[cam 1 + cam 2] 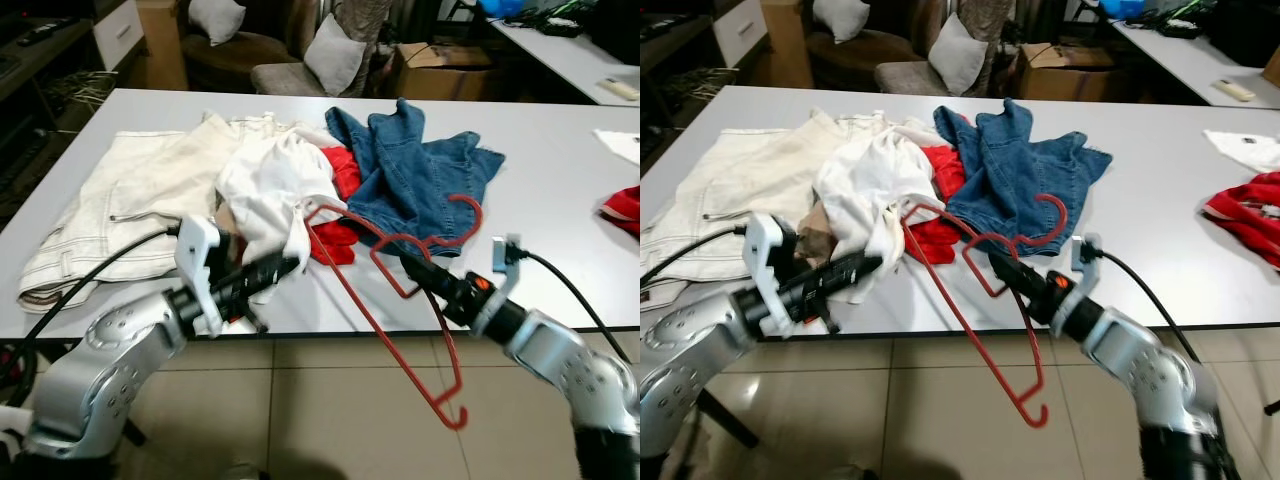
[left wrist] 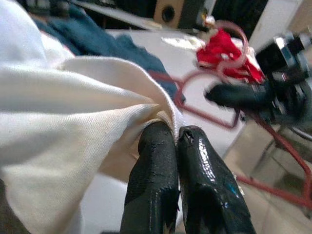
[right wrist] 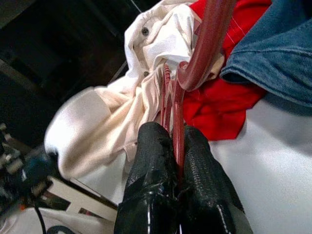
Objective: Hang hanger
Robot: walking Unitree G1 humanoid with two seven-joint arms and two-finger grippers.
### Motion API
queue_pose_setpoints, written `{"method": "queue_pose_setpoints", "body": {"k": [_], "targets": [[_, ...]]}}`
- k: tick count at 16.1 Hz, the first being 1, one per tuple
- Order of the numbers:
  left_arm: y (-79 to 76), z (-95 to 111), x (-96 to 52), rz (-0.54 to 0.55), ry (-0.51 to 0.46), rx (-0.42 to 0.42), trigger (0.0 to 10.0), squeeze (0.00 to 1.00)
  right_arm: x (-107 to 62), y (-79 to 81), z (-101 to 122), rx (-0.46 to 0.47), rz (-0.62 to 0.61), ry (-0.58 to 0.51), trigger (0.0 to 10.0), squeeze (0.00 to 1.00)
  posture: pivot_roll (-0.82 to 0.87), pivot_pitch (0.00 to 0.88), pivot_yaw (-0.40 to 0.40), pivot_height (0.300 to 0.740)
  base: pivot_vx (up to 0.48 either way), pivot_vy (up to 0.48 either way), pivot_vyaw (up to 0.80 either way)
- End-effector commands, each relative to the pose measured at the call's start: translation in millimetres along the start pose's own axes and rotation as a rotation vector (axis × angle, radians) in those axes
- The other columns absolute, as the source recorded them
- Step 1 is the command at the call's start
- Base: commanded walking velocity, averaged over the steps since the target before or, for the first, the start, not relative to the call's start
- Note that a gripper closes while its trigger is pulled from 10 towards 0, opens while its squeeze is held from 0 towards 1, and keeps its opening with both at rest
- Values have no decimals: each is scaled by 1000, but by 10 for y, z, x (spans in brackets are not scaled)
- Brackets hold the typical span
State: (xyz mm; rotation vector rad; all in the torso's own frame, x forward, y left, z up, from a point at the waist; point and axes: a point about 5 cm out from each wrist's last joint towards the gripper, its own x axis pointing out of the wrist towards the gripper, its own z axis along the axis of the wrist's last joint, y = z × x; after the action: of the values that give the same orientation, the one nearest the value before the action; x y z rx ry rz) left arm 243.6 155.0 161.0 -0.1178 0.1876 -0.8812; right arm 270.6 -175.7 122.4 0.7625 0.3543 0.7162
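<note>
The right gripper (image 1: 412,267) is pinched tight on the red hanger (image 1: 400,330) at the middle of the frame; the left gripper (image 1: 290,264) pinches the white shirt (image 1: 270,190) just beside it.

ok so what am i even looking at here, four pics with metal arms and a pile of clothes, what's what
It is a humanoid robot with two silver arms, each ending in a hand of two long black fingers. The two wide pictures come from cameras on its head, looking down at a white table. The two close-ups come from cameras on its wrists, looking along the fingers.

On the table lie a cream garment, a white shirt, a red cloth and a blue denim garment. More red fabric lies at the right edge.

The left hand is shut on the edge of the white shirt. The right hand is shut on a red plastic hanger, which slants from the table edge down towards the tiled floor.
</note>
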Motion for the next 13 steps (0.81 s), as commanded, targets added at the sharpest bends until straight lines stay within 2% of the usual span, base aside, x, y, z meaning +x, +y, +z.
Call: {"method": "queue_pose_setpoints", "body": {"k": [1,3,5,6,7,8,9,10,11,13], "targets": [[-55,-32,-14,-38,54,8,0,0,47,-35,51,19,-22,-29,10000,0,-46,0,-42,740,0,0,0],[23,-102,-48,33,115,-2,0,0,82,-93,119,18,-72,-76,10000,0,-45,0,-41,740,0,0,0],[330,-103,-91,299,113,-6,0,0,25,-137,344,-23,-128,-228,10000,0,-44,0,-40,740,0,0,0],[602,3,-153,551,27,11,0,0,-64,-137,504,-34,-162,-305,10000,0,-45,0,-40,740,0,0,0],[652,33,-176,599,3,7,0,0,-83,-130,529,-41,-167,-313,10000,0,-46,0,-39,740,0,0,0],[695,135,-206,652,-60,1,0,0,-128,-94,572,-83,-176,-308,10000,0,-48,0,-38,740,0,0,0],[675,219,-193,634,-120,-23,0,0,-181,-47,560,-146,-190,-245,10000,0,-49,0,-36,740,0,0,0],[650,241,-170,609,-137,-41,0,0,-198,-32,541,-170,-197,-213,10000,0,-50,0,-35,740,0,0,0],[589,235,-104,556,-133,-58,0,0,-252,-22,450,-231,-234,-117,10000,0,-55,0,-31,740,0,0,0],[515,152,-15,498,-91,-70,0,0,-307,14,369,-222,-232,-75,10000,0,-71,0,-19,740,0,0,0]]}}
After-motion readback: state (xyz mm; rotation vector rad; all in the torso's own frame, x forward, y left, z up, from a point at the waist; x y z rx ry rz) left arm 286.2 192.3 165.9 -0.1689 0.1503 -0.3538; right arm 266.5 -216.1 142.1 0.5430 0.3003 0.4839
